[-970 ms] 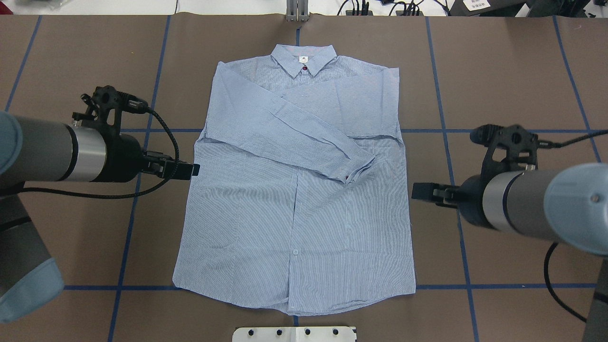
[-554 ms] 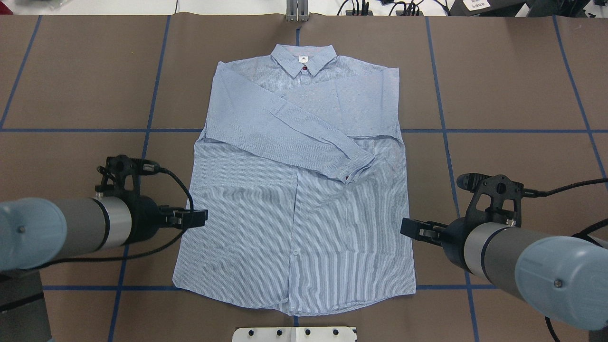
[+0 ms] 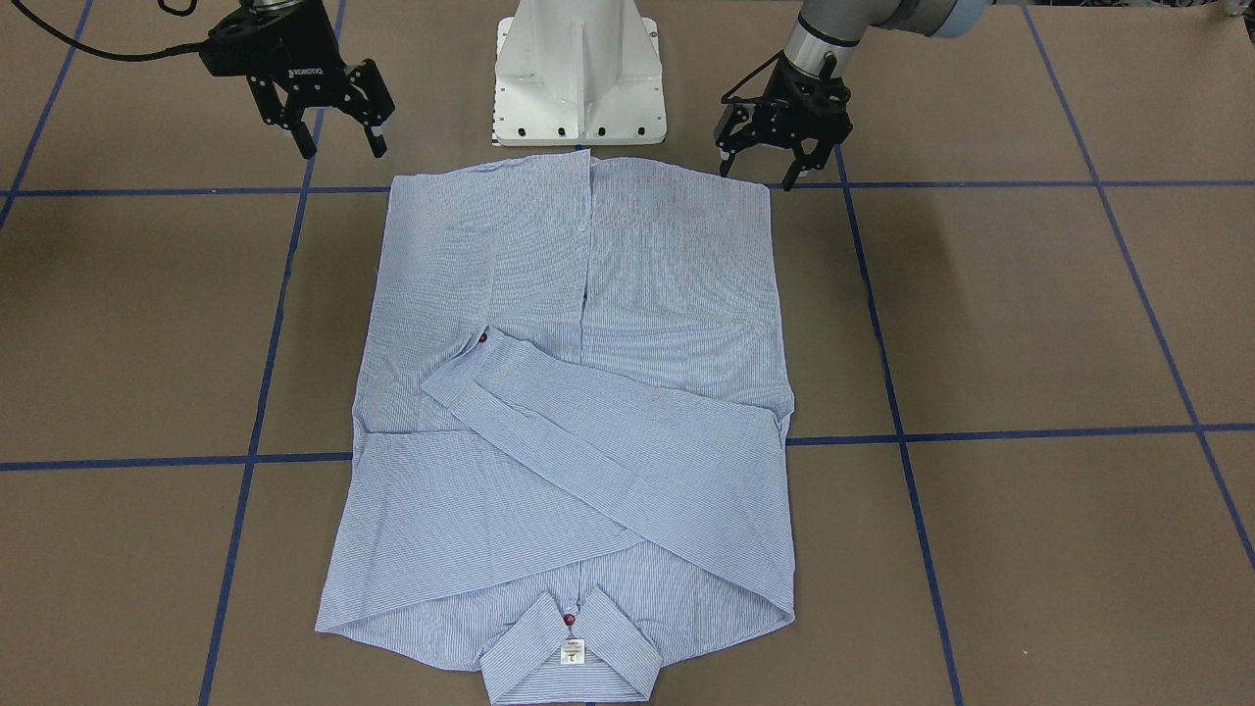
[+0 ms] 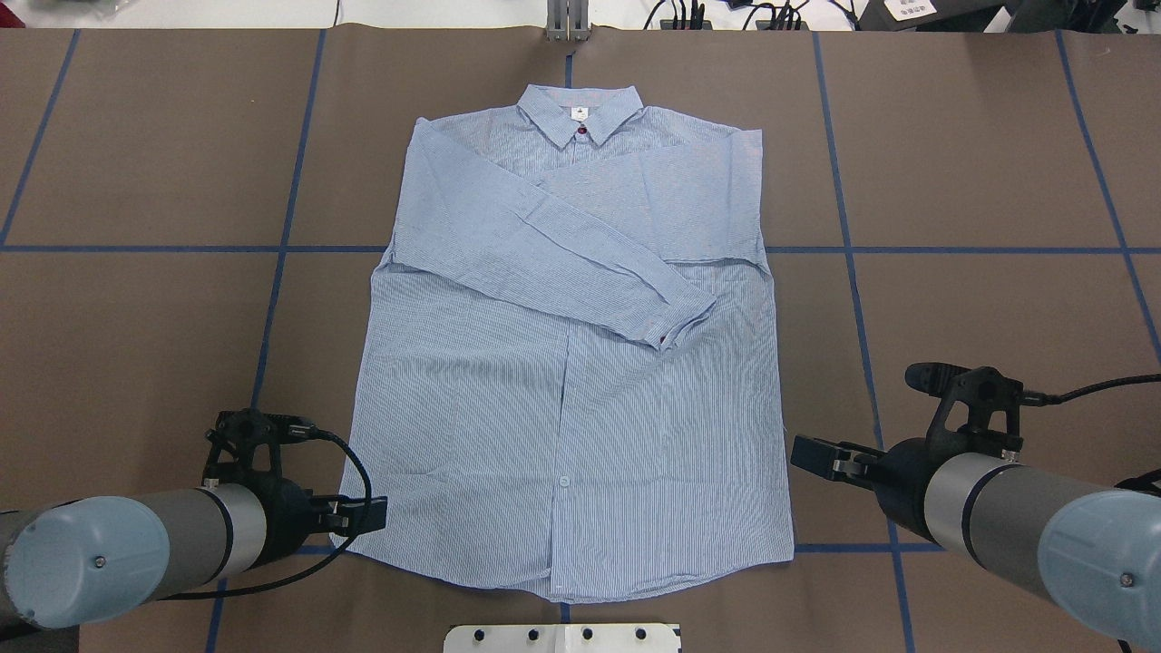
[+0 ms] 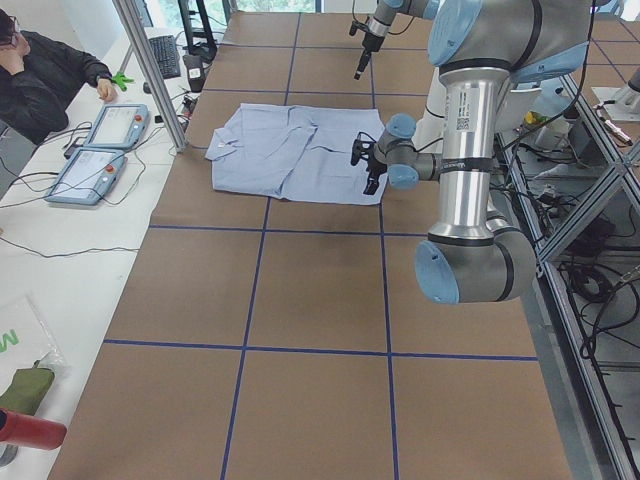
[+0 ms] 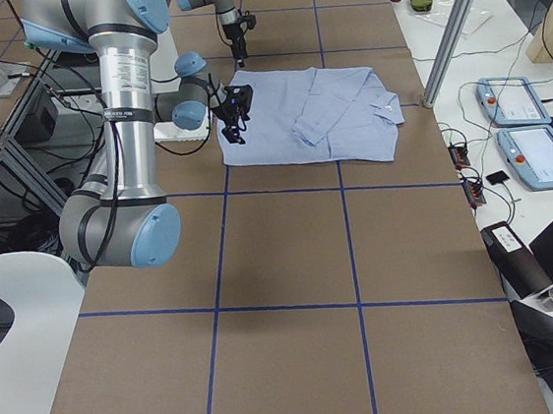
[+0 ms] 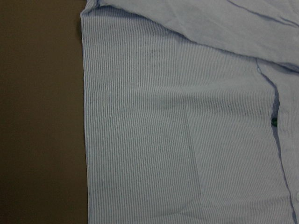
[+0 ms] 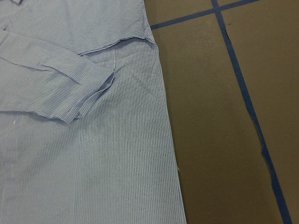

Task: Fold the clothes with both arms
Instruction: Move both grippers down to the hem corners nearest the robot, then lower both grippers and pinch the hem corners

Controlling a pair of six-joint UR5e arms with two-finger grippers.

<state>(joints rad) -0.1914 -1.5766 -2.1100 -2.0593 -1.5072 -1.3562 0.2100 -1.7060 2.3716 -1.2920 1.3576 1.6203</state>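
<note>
The light-blue striped shirt [image 4: 562,363] lies flat on the brown table, collar at the far side, both sleeves folded across the chest. It also shows in the front view [image 3: 588,294] and in both wrist views [image 7: 187,116] [image 8: 84,140]. My left gripper [image 4: 367,514] hovers at the shirt's near left hem corner; in the front view [image 3: 757,169] its fingers are spread and empty. My right gripper [image 4: 807,453] hovers just off the shirt's right edge near the hem; in the front view [image 3: 341,147] it is open and empty.
The white pedestal base [image 3: 578,78] stands just behind the hem. Blue tape lines [image 4: 907,249] cross the brown table. A metal post [image 4: 567,23] stands at the far edge. An operator [image 5: 40,70] and teach pendants [image 5: 100,150] are beside the far side.
Both arms have moved back toward the robot's base, from beside the shirt's middle to beside its near hem. The shirt has not moved.
</note>
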